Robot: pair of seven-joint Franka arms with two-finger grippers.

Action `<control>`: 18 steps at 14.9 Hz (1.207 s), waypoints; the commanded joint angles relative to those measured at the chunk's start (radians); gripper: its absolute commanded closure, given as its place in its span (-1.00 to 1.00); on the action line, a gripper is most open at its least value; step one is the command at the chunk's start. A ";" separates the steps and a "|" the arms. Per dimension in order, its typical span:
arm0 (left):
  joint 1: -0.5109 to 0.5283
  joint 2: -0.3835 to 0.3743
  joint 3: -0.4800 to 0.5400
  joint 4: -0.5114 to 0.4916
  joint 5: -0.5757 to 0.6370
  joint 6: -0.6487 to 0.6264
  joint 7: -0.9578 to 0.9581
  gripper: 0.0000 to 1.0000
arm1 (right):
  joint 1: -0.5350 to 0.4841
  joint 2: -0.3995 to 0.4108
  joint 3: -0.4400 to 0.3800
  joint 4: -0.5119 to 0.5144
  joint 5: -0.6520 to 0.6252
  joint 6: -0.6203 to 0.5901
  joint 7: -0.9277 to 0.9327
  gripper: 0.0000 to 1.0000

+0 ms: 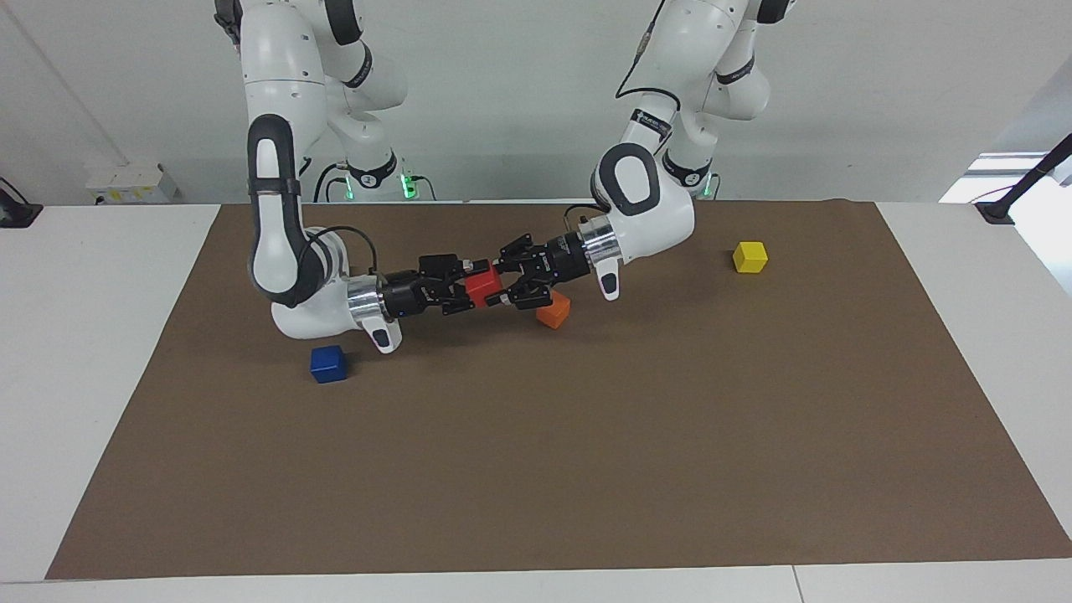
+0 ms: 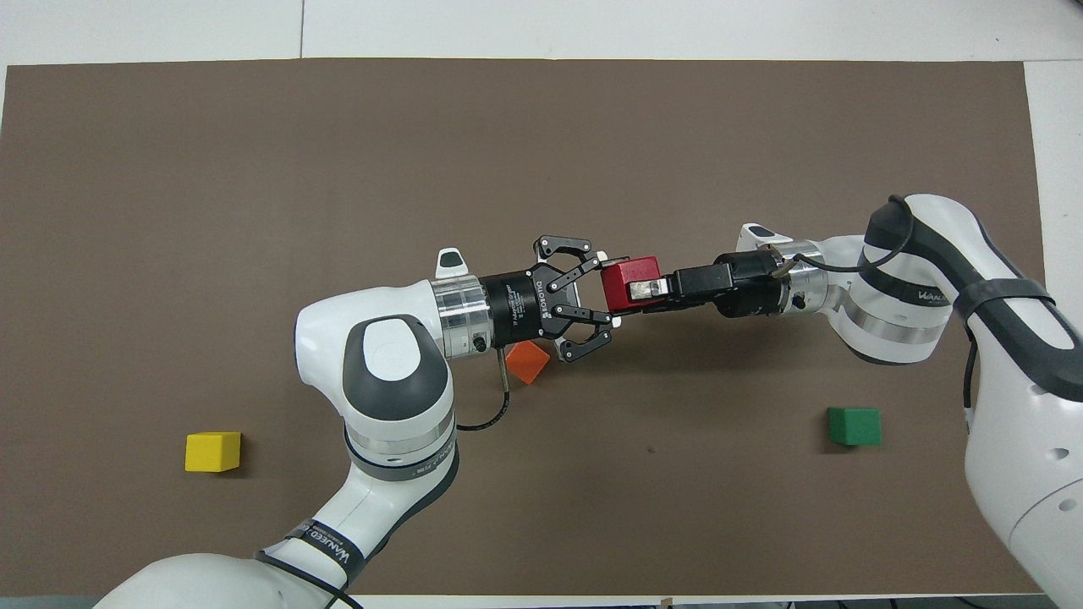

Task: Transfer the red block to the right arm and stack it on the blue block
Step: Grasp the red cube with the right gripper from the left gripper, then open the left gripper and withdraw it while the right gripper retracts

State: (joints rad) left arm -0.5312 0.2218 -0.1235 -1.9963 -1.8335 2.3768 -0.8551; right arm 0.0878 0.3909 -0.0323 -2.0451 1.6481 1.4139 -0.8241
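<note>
Both my grippers clamp the red block (image 1: 481, 283) mid-air: left gripper (image 1: 501, 281) on one side, right gripper (image 1: 462, 287) on the other, orange block (image 1: 554, 311) just below.

place: robotics lab | cues: two white robot arms (image 1: 285, 226), brown mat (image 1: 586, 469), bare walls

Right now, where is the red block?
The red block is in the air over the middle of the mat, gripped between the left gripper and the right gripper, with the orange block just beside it below.
</note>
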 commanded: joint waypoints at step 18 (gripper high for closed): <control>0.322 -0.096 0.012 0.013 0.422 -0.331 0.044 -1.00 | -0.016 -0.104 -0.011 -0.021 -0.045 0.169 0.072 1.00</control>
State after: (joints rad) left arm -0.2921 0.1389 -0.1053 -1.9816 -1.5126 2.1558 -0.8303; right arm 0.0845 0.3734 -0.0436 -2.0607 1.6455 1.4906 -0.8157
